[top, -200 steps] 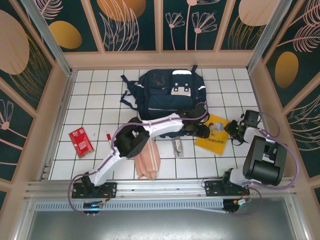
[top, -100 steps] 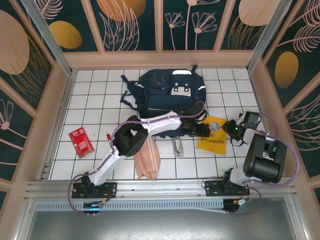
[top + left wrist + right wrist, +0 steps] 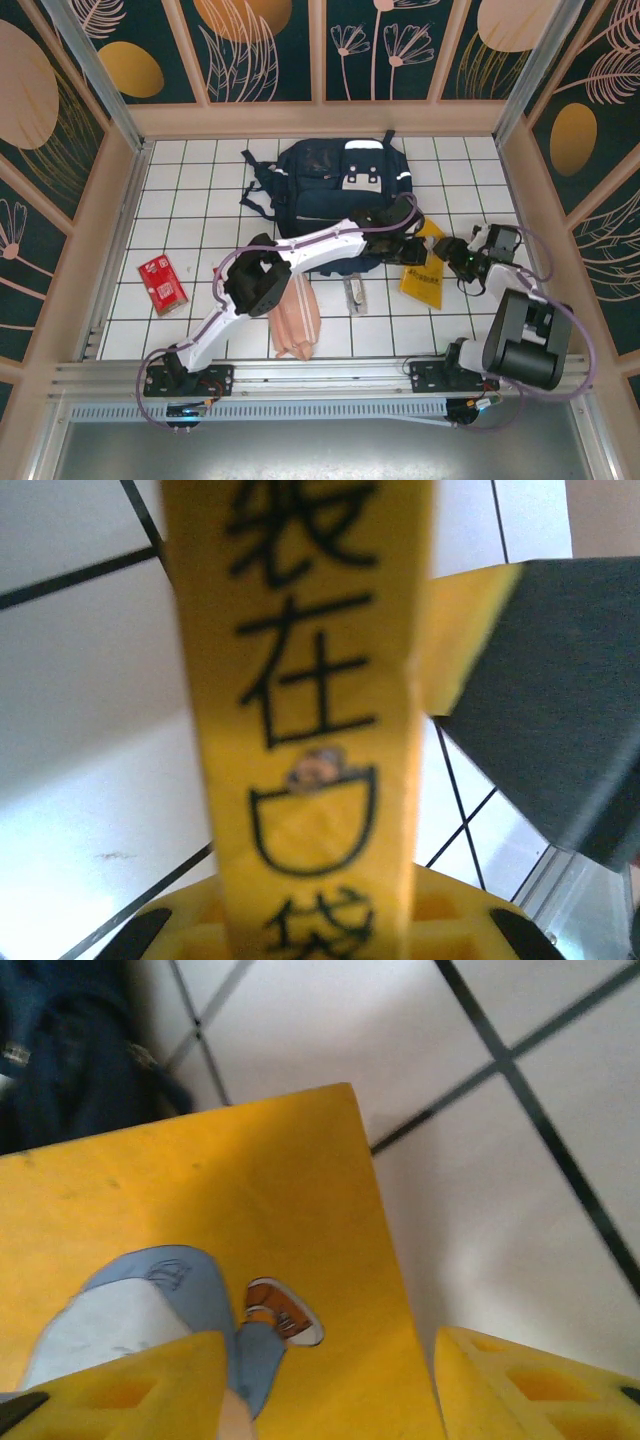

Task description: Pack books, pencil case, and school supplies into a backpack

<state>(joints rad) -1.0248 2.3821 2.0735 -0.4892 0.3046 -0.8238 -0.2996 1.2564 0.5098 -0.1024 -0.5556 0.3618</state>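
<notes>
The yellow book (image 3: 425, 280) stands tilted on its edge just right of the navy backpack (image 3: 340, 185). My left gripper (image 3: 405, 243) is shut on the book's upper edge; in the left wrist view a yellow strip of the book (image 3: 300, 680) with black lettering runs up between the pads of that gripper (image 3: 320, 925). My right gripper (image 3: 462, 262) is at the book's right side, open. In the right wrist view its fingers (image 3: 120, 1380) straddle a corner of the cover (image 3: 230, 1190) with the cartoon legs. The pink pencil case (image 3: 297, 318) lies near the front.
A small clear case (image 3: 353, 295) lies between the pencil case and the book. The red flat pack (image 3: 162, 283) is at the far left, and the marker (image 3: 216, 271) peeks out beside the left arm's elbow. Wooden walls ring the tiled floor (image 3: 190, 215).
The book has risen from lying flat to standing on edge and has shifted toward the backpack. My left gripper has closed on it. My right gripper has opened and let it go.
</notes>
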